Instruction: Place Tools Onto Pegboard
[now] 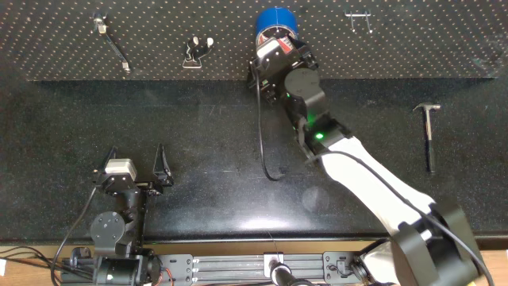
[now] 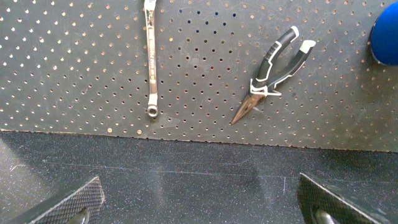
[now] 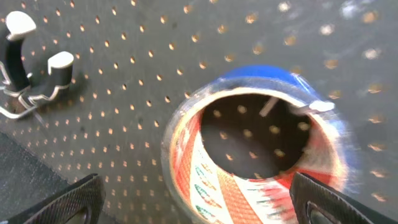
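Note:
A blue tape roll (image 1: 276,19) (image 3: 255,146) hangs against the pegboard (image 1: 444,48) near its middle, with a metal peg (image 3: 268,106) showing through its core. My right gripper (image 1: 274,57) (image 3: 196,199) is just in front of the roll, open, its fingers wide on either side and not touching it. A wrench (image 1: 112,44) (image 2: 150,59) and pliers (image 1: 197,52) (image 2: 273,68) hang on the board's left part. A hammer (image 1: 429,135) lies on the table at the right. My left gripper (image 1: 136,163) (image 2: 199,208) rests open near the table's front left, facing the board.
A bare wire hook (image 1: 359,21) sits on the board to the right of the roll. A black cable (image 1: 262,135) trails from the right arm across the dark table (image 1: 206,135). The board's lower edge meets the table.

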Robot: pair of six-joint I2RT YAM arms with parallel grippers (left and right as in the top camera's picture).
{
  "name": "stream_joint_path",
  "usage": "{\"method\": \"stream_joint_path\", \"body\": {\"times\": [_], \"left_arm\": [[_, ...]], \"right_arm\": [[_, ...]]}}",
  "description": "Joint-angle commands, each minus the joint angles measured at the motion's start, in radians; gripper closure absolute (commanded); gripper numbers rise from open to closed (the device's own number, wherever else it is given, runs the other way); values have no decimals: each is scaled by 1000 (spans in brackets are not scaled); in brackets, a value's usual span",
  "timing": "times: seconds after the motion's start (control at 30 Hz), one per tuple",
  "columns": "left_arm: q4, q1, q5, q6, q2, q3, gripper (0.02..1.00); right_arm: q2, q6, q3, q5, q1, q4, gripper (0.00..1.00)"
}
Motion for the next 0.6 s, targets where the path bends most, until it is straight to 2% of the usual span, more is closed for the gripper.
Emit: {"method": "stream_joint_path", "body": {"times": [0.03, 0.13, 0.2, 0.27, 0.4, 0.43, 0.5, 0.6], "left_arm": [[-7, 5, 6, 13, -10, -2, 23], [-7, 5, 6, 13, -10, -2, 20], [-7, 5, 6, 13, -10, -2, 20], [-7, 5, 6, 13, -9, -2, 23], [-7, 5, 6, 13, -10, -2, 23], [-7, 5, 6, 13, -10, -2, 23], [-7, 5, 6, 13, -10, -2, 23], [-7, 5, 6, 13, -10, -2, 23]], "right_arm": [[-244, 7, 7, -5, -28, -154, 31], [-367, 7, 7, -5, -76, -302, 29], [-464, 8, 7, -5, -164, -475, 29], [-504, 25, 7, -5, -236, -553, 29], [-582, 156, 7, -12, -442, -722, 29], [-597, 174, 7, -37, -486, -755, 27], [-624, 207, 7, -147, -636, -850, 27], [-623, 224, 7, -207, -789, -951, 27]]}}
